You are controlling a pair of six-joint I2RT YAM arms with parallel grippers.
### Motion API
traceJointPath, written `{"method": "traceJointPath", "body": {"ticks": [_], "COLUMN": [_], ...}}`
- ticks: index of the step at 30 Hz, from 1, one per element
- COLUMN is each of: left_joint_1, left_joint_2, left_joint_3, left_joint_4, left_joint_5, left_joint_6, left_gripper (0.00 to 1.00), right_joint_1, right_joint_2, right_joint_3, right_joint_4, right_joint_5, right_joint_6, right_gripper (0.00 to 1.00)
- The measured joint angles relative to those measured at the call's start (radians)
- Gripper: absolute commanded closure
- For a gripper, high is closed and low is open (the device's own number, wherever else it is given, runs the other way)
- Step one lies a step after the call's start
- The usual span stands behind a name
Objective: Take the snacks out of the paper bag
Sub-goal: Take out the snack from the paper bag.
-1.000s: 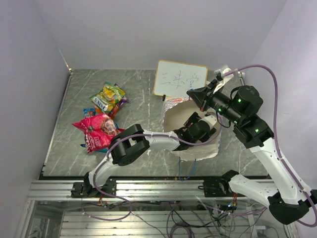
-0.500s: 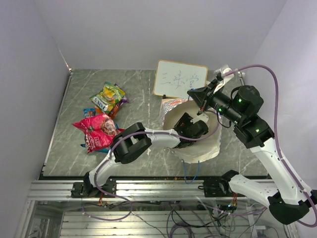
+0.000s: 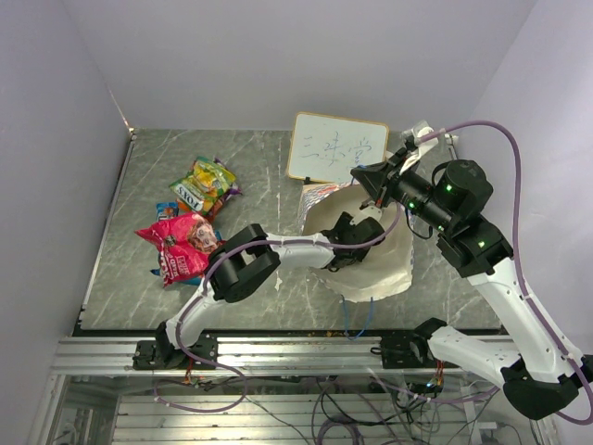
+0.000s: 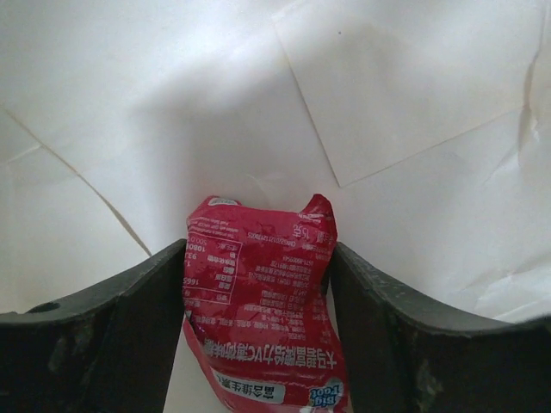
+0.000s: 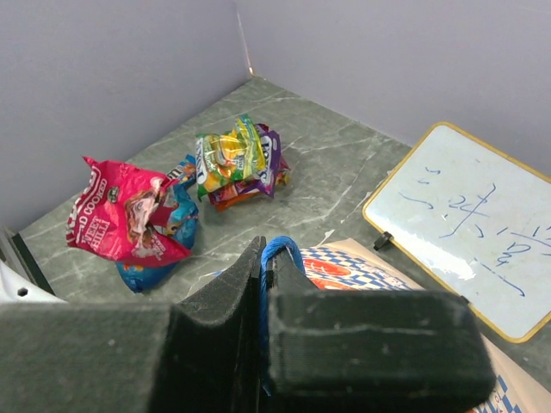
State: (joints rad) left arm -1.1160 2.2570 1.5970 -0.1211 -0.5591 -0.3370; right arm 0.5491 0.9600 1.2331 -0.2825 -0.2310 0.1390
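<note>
Over the last second the left claw (image 3: 355, 229) has drawn back leftward inside the mouth of the paper bag (image 3: 384, 269). The bag stands on the right of the grey marbled tabletop (image 3: 269, 176), just in front of the whiteboard (image 3: 336, 146). Close together on the left lie a pink-red packet (image 3: 181, 243), a yellow-green packet (image 3: 202, 184) over a purple-orange packet (image 5: 265, 168), and a blue packet (image 3: 167, 210). Inside the bag the left claw is partly closed, both fingers pressing a red snack packet (image 4: 258, 318), while the right claw (image 5: 263, 262) is clamped tight on the bag's blue cord handle (image 5: 277, 249).
</note>
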Motion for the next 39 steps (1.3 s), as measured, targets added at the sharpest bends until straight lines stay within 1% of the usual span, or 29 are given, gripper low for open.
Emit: {"method": "traceJointPath", "body": {"ticks": [2, 4, 10, 14, 20, 25, 30, 33, 39], "left_joint_1": [0.002, 0.003, 0.003, 0.003, 0.004, 0.004, 0.004, 0.004, 0.006], "left_joint_2": [0.000, 0.000, -0.010, -0.042, -0.146, -0.240, -0.306, -0.352, -0.518], "left_joint_3": [0.003, 0.006, 0.008, -0.002, -0.025, -0.044, -0.066, -0.079, -0.134], "left_joint_4": [-0.005, -0.013, -0.045, -0.090, -0.115, -0.116, -0.138, -0.171, -0.217], "left_joint_5": [0.016, 0.031, 0.056, 0.077, 0.146, 0.231, 0.325, 0.390, 0.536], "left_joint_6": [-0.004, -0.006, 0.000, 0.020, 0.059, 0.077, 0.090, 0.103, 0.152], "left_gripper": [0.40, 0.46, 0.57, 0.62, 0.76, 0.89, 0.93, 0.93, 0.93], "right_joint_1": [0.000, 0.000, 0.000, 0.000, 0.000, 0.000, 0.000, 0.000, 0.000], "right_joint_2": [0.000, 0.000, -0.004, -0.006, -0.005, -0.005, -0.005, -0.002, 0.015], "right_joint_3": [0.000, 0.000, 0.000, 0.000, 0.000, 0.000, 0.000, 0.000, 0.000], "right_joint_4": [0.000, 0.000, 0.000, 0.000, 0.000, 0.000, 0.002, 0.010, 0.056], "right_joint_5": [0.003, 0.004, 0.014, 0.023, 0.056, 0.101, 0.150, 0.181, 0.224], "right_joint_6": [0.000, 0.000, -0.002, -0.008, -0.015, -0.017, -0.018, -0.019, -0.024], "right_gripper": [1.00, 1.00, 1.00, 1.00, 1.00, 1.00, 1.00, 1.00, 1.00]}}
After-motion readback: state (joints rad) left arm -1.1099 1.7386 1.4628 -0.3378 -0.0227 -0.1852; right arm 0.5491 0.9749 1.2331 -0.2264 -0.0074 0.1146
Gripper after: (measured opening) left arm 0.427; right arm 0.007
